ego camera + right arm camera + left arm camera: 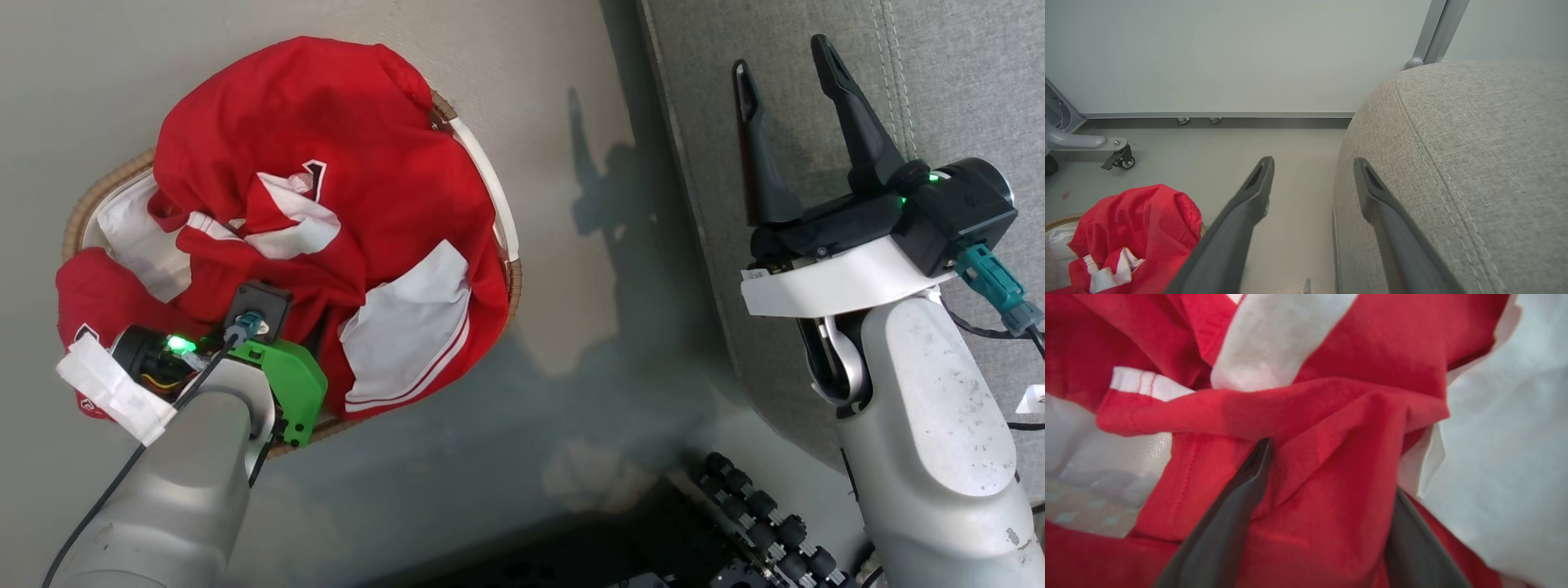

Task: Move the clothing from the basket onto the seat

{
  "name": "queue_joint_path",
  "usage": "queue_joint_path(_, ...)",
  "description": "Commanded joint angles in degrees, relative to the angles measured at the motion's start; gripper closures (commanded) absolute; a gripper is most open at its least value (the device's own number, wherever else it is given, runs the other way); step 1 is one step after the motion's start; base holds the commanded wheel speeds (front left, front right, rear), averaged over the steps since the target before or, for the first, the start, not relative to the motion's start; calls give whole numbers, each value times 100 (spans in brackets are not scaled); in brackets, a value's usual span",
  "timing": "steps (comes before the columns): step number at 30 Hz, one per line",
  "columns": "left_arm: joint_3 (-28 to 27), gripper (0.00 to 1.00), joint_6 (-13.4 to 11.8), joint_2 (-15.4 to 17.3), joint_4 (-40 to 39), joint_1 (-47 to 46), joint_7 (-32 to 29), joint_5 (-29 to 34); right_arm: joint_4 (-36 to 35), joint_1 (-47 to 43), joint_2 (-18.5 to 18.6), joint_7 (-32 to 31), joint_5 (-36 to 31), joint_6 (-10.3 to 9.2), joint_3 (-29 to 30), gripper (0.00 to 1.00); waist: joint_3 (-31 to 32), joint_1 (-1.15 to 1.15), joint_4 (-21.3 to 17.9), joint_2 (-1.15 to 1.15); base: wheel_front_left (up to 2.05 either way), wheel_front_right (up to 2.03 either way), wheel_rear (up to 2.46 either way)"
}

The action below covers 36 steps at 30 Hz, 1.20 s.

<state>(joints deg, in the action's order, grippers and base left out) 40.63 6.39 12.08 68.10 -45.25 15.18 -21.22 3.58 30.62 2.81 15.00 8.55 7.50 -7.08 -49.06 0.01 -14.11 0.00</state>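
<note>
Red jerseys (326, 139) with white panels lie heaped in the basket (500, 204), spilling over its brown woven rim on the floor at the left. My left arm (188, 457) reaches down into the pile at the basket's near side. In the left wrist view my left gripper (1331, 473) is open, its fingers (1241, 506) spread and pressed into a fold of red jersey (1331, 416), with the right tip tucked under cloth. My right gripper (781, 61) is open and holds nothing above the left edge of the grey seat (955, 90), as the right wrist view confirms (1313, 163).
The white liner cloth (135, 237) shows under the jerseys. Bare grey floor (571, 310) separates basket and seat (1474, 163). My base with black rollers (759, 523) sits at the bottom. A wheeled frame foot (1118, 157) and a metal post (1437, 28) stand by the wall.
</note>
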Motion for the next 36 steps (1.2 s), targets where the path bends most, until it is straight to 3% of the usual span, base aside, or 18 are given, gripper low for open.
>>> queue_joint_path(1, -19, 51, 9, 9, 102, -141, -6, -41, -15, 77, 17, 28, 27, -2, -12, 0, 1, -1, -5, 0, 0, 0, 0)
queue_joint_path(3, -11, 100, 20, -8, 219, -189, -7, -73, -1, 78, 17, 28, 35, -2, -19, 0, 12, -1, -5, 0, 0, 0, 0)
queue_joint_path(8, -91, 100, 43, -12, 286, -132, -6, -190, 85, 71, 17, 28, 47, -2, -34, 0, 204, -1, -21, 0, 0, 0, 0)
queue_joint_path(16, -358, 100, 1, -73, -99, 464, -5, -370, 260, -235, 19, 28, -14, -2, -43, 0, 1019, -1, 52, 0, 0, 0, 0)
queue_joint_path(27, -1067, 100, -180, -283, -1273, 1643, -4, -364, 620, -919, 20, 28, -262, -3, 68, 0, 2493, -1, 425, 0, 0, 0, 0)
queue_joint_path(36, -1637, 100, -113, -524, -2311, 2341, -4, -16, 882, -1446, 21, 28, -342, -3, 101, 0, 3400, -1, 729, 0, 0, 0, 0)
